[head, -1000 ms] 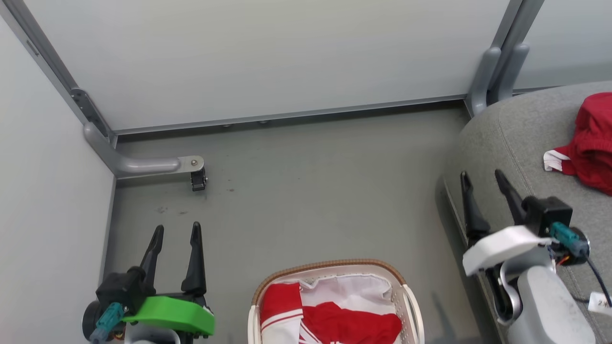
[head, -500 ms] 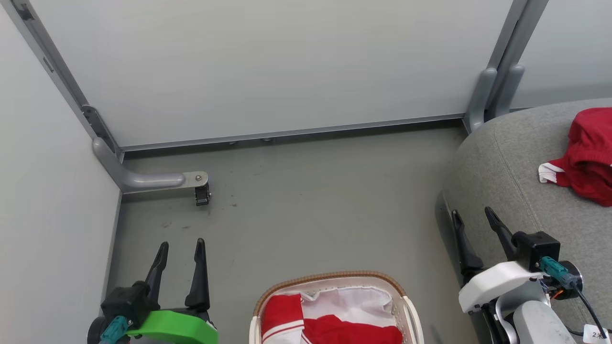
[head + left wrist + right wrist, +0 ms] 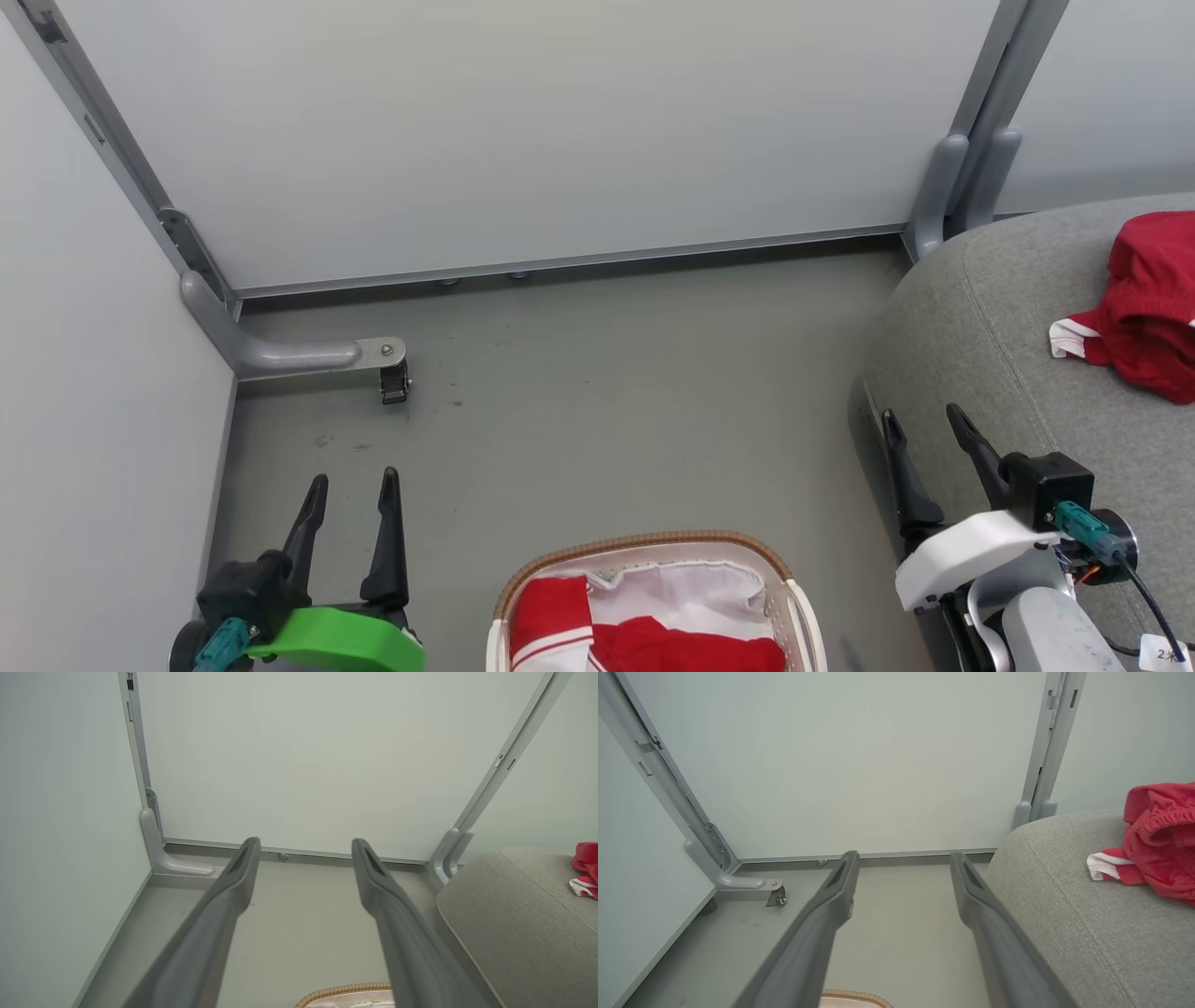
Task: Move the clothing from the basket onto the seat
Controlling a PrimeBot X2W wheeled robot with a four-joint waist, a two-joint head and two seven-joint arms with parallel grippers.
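Observation:
The white basket (image 3: 801,597) with its brown woven rim stands on the floor at the bottom centre; red clothing (image 3: 644,635) with white stripes lies inside on the white liner. Another red garment (image 3: 1144,308) with a white cuff rests on the grey seat (image 3: 990,327) at the right, and appears as clothing (image 3: 1153,844) on the seat (image 3: 1064,914) in the right wrist view. My left gripper (image 3: 355,483) hangs open left of the basket, empty. My right gripper (image 3: 921,420) stands open at the seat's front edge, also empty. The basket rim (image 3: 343,991) peeks in below the left fingers.
Pale partition panels (image 3: 523,121) close off the back and left. A grey metal foot with a small caster (image 3: 387,373) juts onto the floor at the left; a grey post (image 3: 962,177) stands at the seat's far corner. Bare grey floor (image 3: 616,401) lies between basket and wall.
Over the last second the whole head picture has shifted downward, so the camera has moved. Both grippers stay open; since half a second ago nothing has visibly moved.

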